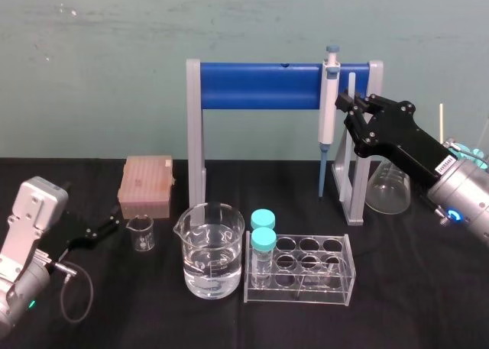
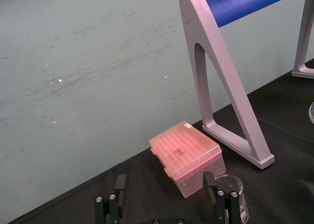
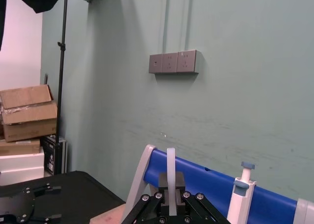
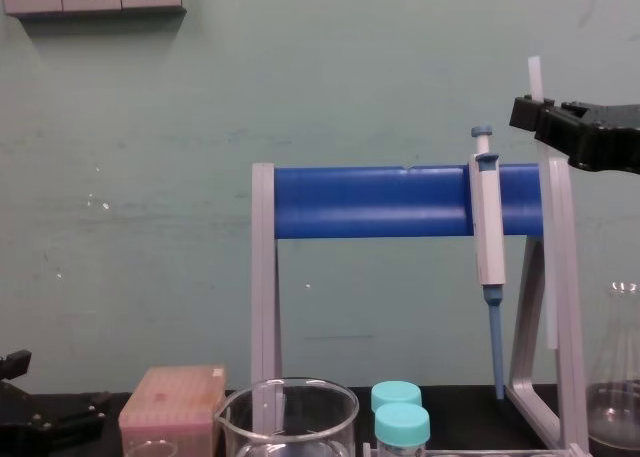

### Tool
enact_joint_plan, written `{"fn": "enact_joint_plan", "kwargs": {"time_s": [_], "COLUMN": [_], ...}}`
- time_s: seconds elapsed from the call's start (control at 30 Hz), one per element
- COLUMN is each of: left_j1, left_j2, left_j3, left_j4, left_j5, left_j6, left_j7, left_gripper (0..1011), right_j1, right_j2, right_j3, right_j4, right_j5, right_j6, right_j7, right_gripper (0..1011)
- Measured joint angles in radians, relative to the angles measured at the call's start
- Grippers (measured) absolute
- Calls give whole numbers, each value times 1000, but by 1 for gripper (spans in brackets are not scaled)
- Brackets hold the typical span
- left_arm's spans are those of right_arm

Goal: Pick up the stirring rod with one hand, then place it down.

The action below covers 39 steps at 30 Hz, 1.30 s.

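This is a laboratory. A pipette [image 1: 329,97] hangs on a blue-and-grey stand [image 1: 260,87] at the back of a black surface [image 1: 428,295]. In front of the stand are a glass beaker [image 1: 209,250] of clear liquid and a clear tube rack [image 1: 348,276] holding two teal-capped vials [image 1: 263,246]. A pink tip box [image 1: 145,185] sits to its left and a conical flask [image 1: 388,189] to its right.

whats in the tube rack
Two teal-capped tubes in the rack, left holes; others look empty; the front tube covers the rear one's body. The right gripper holds the rod by the stand; the left gripper sits low.
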Motion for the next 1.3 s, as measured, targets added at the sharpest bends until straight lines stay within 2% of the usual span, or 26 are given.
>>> {"fn": "enact_joint_plan", "kwargs": {"time_s": [1.3], "left_j1": [0], "left_j2": [0], "left_j3": [0], "left_j4": [0], "left_j5": [0], "left_j6": [0], "left_j7": [0], "left_gripper": [1000], "right_j1": [11], "right_j2": [-4], "right_j3": [-9], "right_j4": [19], "right_j5": [2], "right_j6": [6], "right_j7": [5], "right_gripper": [69]}}
